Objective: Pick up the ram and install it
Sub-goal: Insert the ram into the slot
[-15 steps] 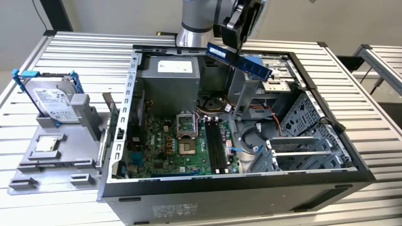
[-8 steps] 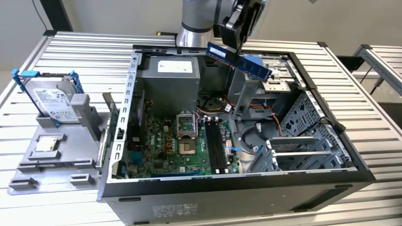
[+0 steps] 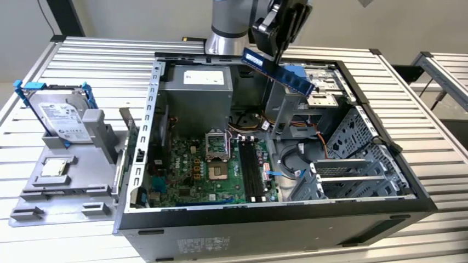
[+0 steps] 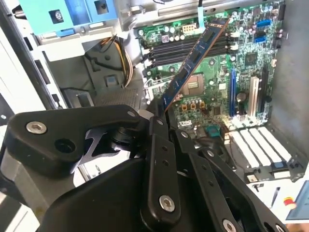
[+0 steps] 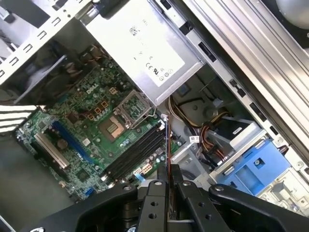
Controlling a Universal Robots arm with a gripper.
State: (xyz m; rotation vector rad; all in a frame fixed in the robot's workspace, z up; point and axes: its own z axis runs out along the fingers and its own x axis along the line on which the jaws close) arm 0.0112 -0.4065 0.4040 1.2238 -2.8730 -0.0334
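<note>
Closest to us in the exterior view is the dark grey metal wall of the open computer case [image 3: 278, 224], which lies on its side on a slatted aluminium table [image 3: 95, 60]. Beyond it we see a pale wall [image 3: 146, 16], and at the exterior view's right a second slatted table [image 3: 446, 66]. At the exterior view's left, just beside the case, a grey plastic fixture [image 3: 66, 186] carries a silver hard drive [image 3: 62, 120] with blue brackets, standing upright. Inside the case lie the green motherboard [image 3: 212, 170], its long black memory slots [image 3: 252, 170] and a grey boxy power supply [image 3: 197, 93].

The black two-fingered gripper [image 3: 277, 55] hangs above the case, clamped on the thin, long, dark blue-green ram [image 3: 292, 79] near its middle. The ram is in the air, tilted, well apart from the slots.

We lose the pinched stretch of the ram between the fingers. In the first wrist view the ram [image 5: 167, 150] shows edge-on as a thin line. The silver arm [image 3: 227, 27] is cut off at the exterior view's top edge.
</note>
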